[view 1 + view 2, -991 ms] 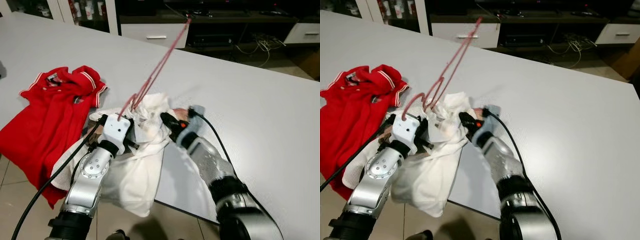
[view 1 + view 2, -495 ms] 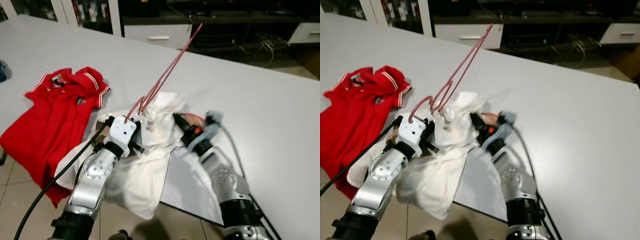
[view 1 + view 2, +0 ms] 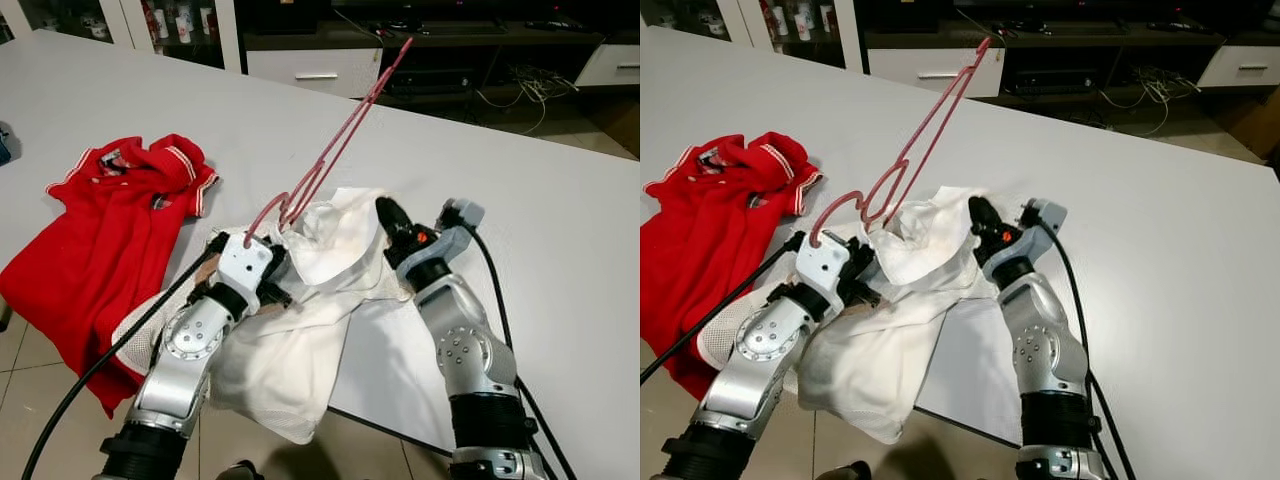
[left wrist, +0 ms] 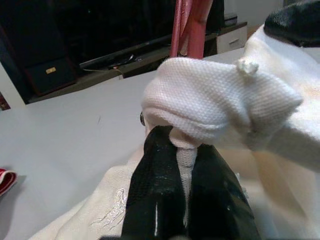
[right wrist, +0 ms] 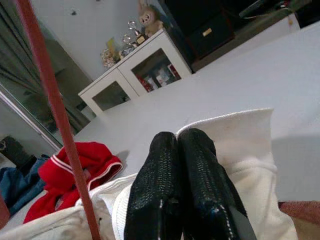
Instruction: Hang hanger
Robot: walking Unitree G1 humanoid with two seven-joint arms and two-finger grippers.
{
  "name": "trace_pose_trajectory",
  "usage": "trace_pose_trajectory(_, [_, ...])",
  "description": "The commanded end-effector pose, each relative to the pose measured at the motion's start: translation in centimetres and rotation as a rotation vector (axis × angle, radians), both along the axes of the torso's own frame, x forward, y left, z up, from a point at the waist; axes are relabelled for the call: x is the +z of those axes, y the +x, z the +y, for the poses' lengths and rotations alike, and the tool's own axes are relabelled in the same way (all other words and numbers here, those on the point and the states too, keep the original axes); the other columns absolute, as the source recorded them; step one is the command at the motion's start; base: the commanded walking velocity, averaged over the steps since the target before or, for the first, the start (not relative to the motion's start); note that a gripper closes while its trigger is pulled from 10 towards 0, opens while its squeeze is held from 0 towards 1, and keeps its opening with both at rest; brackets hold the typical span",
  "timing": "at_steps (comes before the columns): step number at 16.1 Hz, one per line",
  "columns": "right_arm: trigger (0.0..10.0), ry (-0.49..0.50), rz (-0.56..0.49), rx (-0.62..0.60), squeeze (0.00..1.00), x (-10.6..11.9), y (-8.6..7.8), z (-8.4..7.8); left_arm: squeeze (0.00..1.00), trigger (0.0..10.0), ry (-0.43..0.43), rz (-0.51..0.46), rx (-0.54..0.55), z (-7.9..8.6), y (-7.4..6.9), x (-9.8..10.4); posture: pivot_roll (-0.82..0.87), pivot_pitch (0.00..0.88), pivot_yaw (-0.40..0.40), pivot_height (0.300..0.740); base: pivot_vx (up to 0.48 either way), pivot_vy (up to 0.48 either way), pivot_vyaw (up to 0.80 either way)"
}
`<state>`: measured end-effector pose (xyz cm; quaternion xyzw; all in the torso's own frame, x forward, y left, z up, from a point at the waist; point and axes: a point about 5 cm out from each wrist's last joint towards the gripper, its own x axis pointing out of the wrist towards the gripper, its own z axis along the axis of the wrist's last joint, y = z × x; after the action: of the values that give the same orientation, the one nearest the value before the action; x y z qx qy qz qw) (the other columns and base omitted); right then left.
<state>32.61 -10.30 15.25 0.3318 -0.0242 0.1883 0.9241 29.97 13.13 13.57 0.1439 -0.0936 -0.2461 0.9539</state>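
White shirt (image 3: 300,320) draped over worktop (image 3: 560,230) edge. Left claw (image 4: 181,165) clamped on collar fold beside pink hanger (image 3: 335,150); right claw (image 5: 182,165) pinched on opposite collar edge. Collar to be kept taut while hanger is threaded.

Evenly lit from above; pale grey table (image 3: 560,230) bright, without hard glare. Soft shadow cast beneath the white shirt (image 3: 290,350) on the table edge and the floor. Background cabinets (image 3: 300,60) dim, dark under the shelf. Head views sharp, no motion blur; mild wide-angle bending toward the edges. Red shirt (image 3: 100,240) strongly saturated, detail kept. Left wrist view: black fingers (image 4: 160,200) close and slightly soft, glossy highlights along them; weave of the white cloth crisp; room behind dark. Right wrist view: fingers (image 5: 170,200) dark with faint sheen, red hanger (image 5: 55,115) bar blurred, distant furniture hazy and brighter.
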Motion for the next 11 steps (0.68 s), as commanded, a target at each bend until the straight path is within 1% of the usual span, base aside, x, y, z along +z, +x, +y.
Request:
trace_pose_trajectory(1, [0.0, 0.016, -0.010, -0.032, 0.00, 0.4, -0.1, -0.7, 0.00, 0.0, 0.006, 0.045, -0.036, -0.4, -0.6, -1.1, 0.10, 0.092, -0.051, 0.740, 0.000, 0.000, 0.00])
trace_pose_trajectory(2, [0.0, 0.011, -0.017, -0.063, 0.00, 0.6, 0.0, -1.5, 0.00, 0.0, -0.001, 0.037, -0.064, -0.5, -0.8, -0.9, 0.10, 0.092, -0.053, 0.740, 0.000, 0.000, 0.00])
trace_pose_trajectory(4, [0.0, -0.007, -0.040, -0.151, 0.00, 1.5, 0.7, -3.1, 0.00, 0.0, -0.023, 0.027, -0.168, -1.0, -1.4, -0.5, 0.09, 0.091, -0.053, 0.740, 0.000, 0.000, 0.00])
trace_pose_trajectory(5, [0.0, -0.010, -0.046, -0.167, 0.00, 1.7, 0.9, -3.4, 0.00, 0.0, -0.025, 0.034, -0.188, -1.0, -1.6, -0.5, 0.09, 0.091, -0.053, 0.740, 0.000, 0.000, 0.00])
trace_pose_trajectory(6, [0.0, -0.020, -0.059, -0.204, 0.00, 2.2, 1.3, -4.1, 0.00, 0.0, -0.019, 0.068, -0.238, -1.1, -1.9, -0.8, 0.08, 0.087, -0.052, 0.740, 0.000, 0.000, 0.00])
trace_pose_trajectory(7, [0.0, -0.023, -0.063, -0.216, 0.00, 2.4, 1.4, -4.3, 0.00, 0.0, -0.016, 0.081, -0.254, -1.2, -2.0, -0.9, 0.08, 0.087, -0.052, 0.740, 0.000, 0.000, 0.00])
trace_pose_trajectory(8, [0.0, -0.026, -0.078, -0.245, 0.00, 3.0, 1.8, -4.9, 0.00, 0.0, -0.022, 0.143, -0.267, -0.9, -2.1, -1.4, 0.08, 0.081, -0.051, 0.740, 0.000, 0.000, 0.00])
trace_pose_trajectory(9, [0.0, -0.038, -0.094, -0.265, 0.00, 3.4, 2.1, -5.3, 0.00, 0.0, -0.039, 0.185, -0.263, -0.7, -2.1, -1.6, 0.08, 0.079, -0.050, 0.740, 0.000, 0.000, 0.00])
trace_pose_trajectory(11, [0.0, -0.048, -0.110, -0.289, 0.00, 3.9, 2.4, -5.8, 0.00, 0.0, -0.054, 0.226, -0.295, -0.6, -2.4, -1.9, 0.08, 0.079, -0.050, 0.740, 0.000, 0.000, 0.00])
